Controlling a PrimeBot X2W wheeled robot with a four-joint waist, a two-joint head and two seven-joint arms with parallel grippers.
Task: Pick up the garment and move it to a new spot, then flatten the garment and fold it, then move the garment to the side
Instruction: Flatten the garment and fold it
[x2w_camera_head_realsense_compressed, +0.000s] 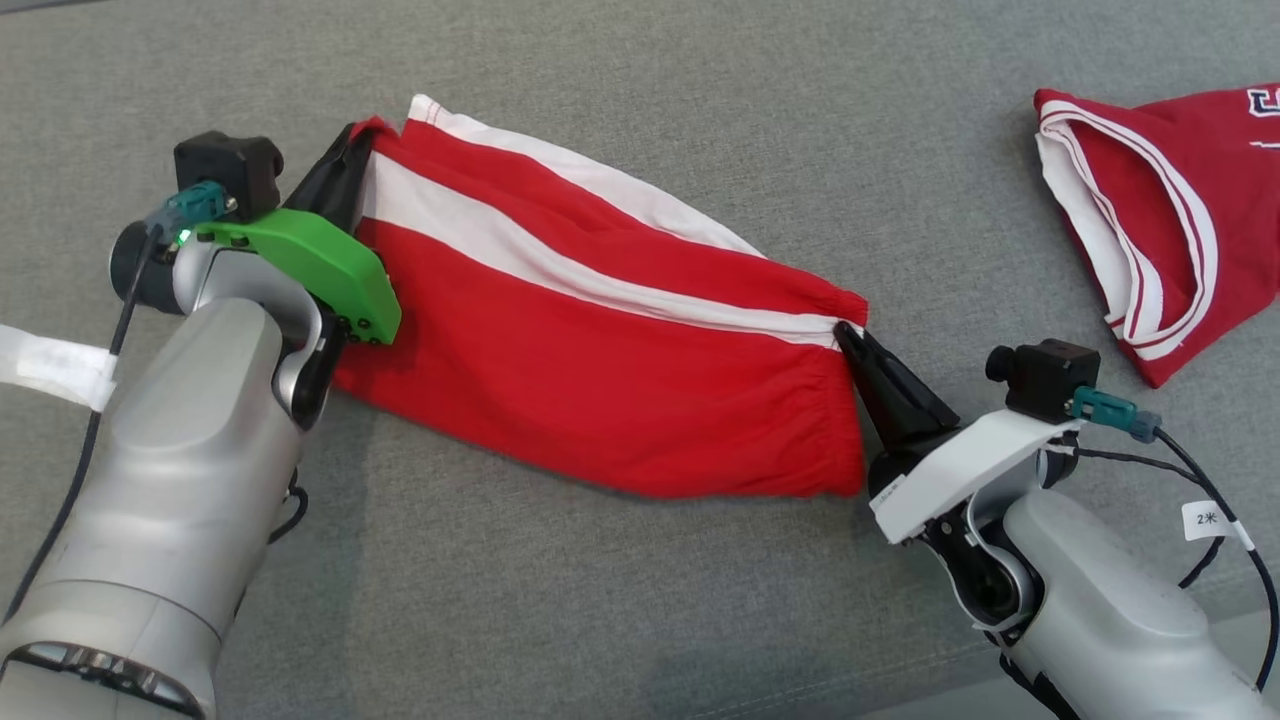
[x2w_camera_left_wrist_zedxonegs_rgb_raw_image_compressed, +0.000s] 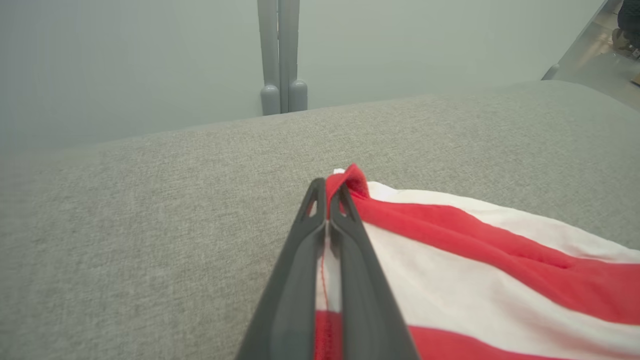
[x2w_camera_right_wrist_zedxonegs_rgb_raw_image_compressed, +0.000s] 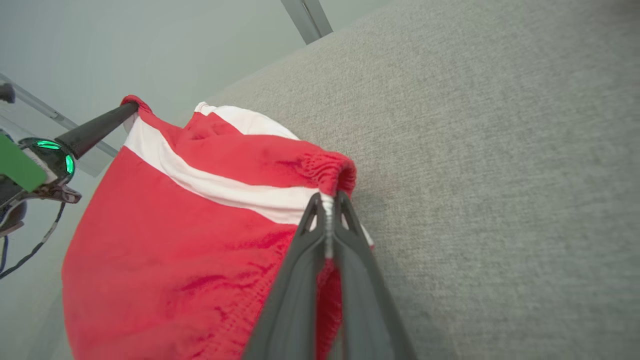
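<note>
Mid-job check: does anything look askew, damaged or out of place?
Nothing damaged. The red cloth shorts with white stripes are pinched at both ends by the left claw and right claw, slanting across the grey fabric surface. A second red garment with white trim lies rumpled at far right.

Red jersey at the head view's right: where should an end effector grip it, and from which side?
Likely the jersey by its white-trimmed rim, coming from the left: that edge lies open toward the shorts; the rest runs off frame.
</note>
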